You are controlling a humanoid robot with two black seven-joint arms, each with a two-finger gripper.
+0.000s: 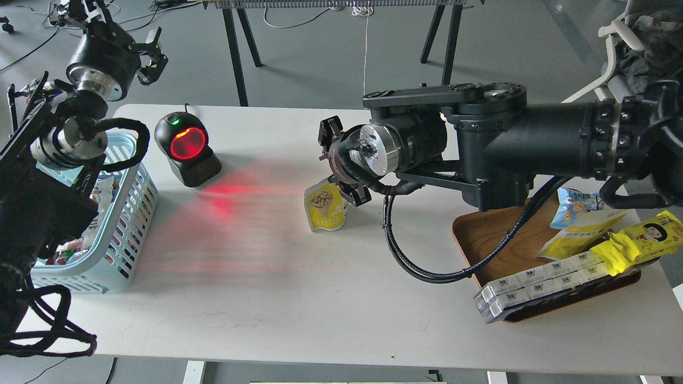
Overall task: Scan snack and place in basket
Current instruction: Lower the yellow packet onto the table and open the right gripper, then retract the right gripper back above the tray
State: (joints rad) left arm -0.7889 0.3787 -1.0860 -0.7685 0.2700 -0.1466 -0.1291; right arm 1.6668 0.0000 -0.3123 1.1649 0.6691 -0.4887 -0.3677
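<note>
Right gripper (pixel 346 173) open above snack (pixel 324 207) | scanner (pixel 187 148) at its 9 o'clock, glowing red | left gripper (pixel 151 57) fingers apart high behind basket (pixel 125 234)

Grey floor (pixel 331 58) is showing behind the white table (pixel 277 288), cables are trailing across it, and black trestle legs (pixel 237 48) are standing further back.

Head view: high, looking forward-down over table (pixel 277 298).

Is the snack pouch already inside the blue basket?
No, the snack stands on the white table by the right gripper, well apart from the basket at the left.
</note>
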